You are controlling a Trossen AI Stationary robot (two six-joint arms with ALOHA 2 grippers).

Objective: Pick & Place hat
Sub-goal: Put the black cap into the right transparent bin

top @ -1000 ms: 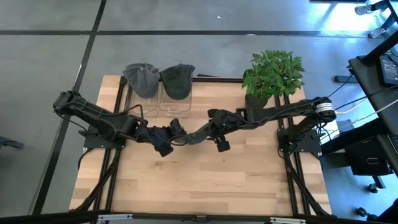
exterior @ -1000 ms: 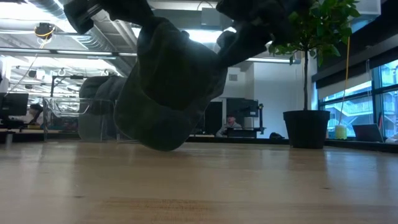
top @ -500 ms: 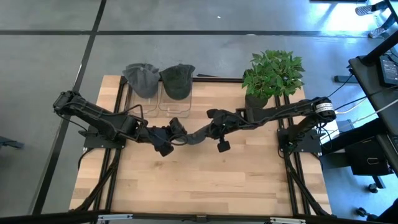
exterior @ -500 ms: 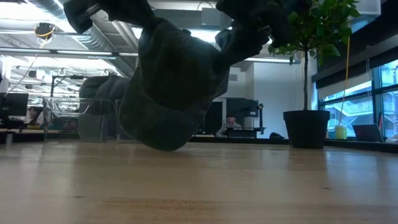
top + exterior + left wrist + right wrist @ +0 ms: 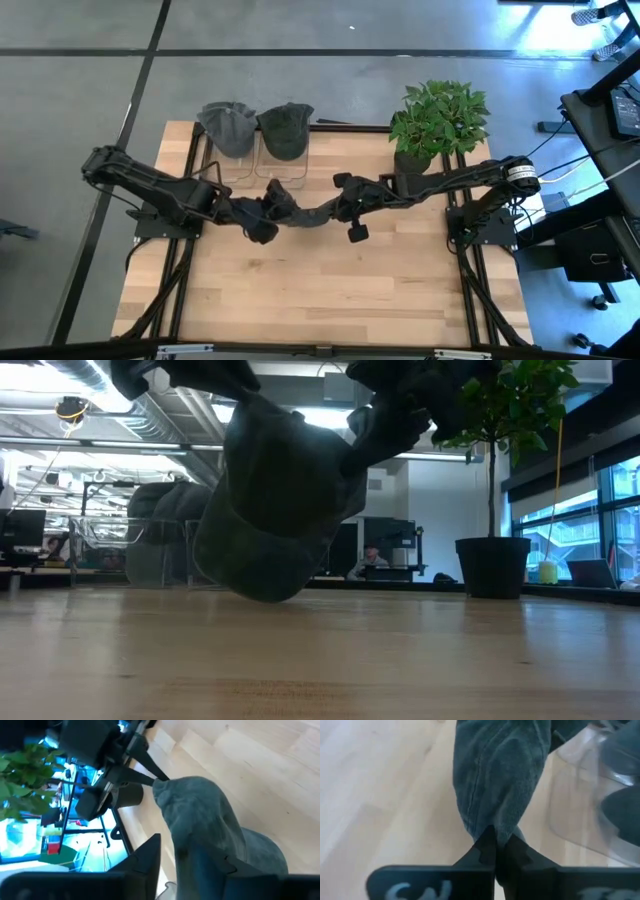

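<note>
A dark grey-green hat (image 5: 303, 214) hangs between my two grippers over the middle of the wooden table (image 5: 320, 290). In the low view the hat (image 5: 275, 500) sags to just above the tabletop; I cannot tell whether it touches. My right gripper (image 5: 337, 212) is shut on the hat's right end. My left gripper (image 5: 270, 210) is at the hat's left end. Its fingers are parted, and the cloth (image 5: 200, 815) runs between them. My left gripper has the hat's left end between its parted fingers (image 5: 215, 862), coming slanted down from the table's left. The cloth seems to lie against one finger, but I cannot tell for sure that it touches. My right gripper (image 5: 492, 842) pinches a bunched fold of the hat's right end (image 5: 490, 827) between its two shut fingertips, coming slanted down from the table's right. The hat stretches away from the fingers and sags below them.
Two more hats (image 5: 228, 128) (image 5: 285, 130) sit on clear stands at the table's far edge. A potted plant (image 5: 437, 118) stands at the far right. The near half of the table is bare wood.
My right gripper has shut on the hat's right end. My left gripper's fingers have parted around the left end and the cloth there has bunched up a little. The hat stays hung between the two arms.
</note>
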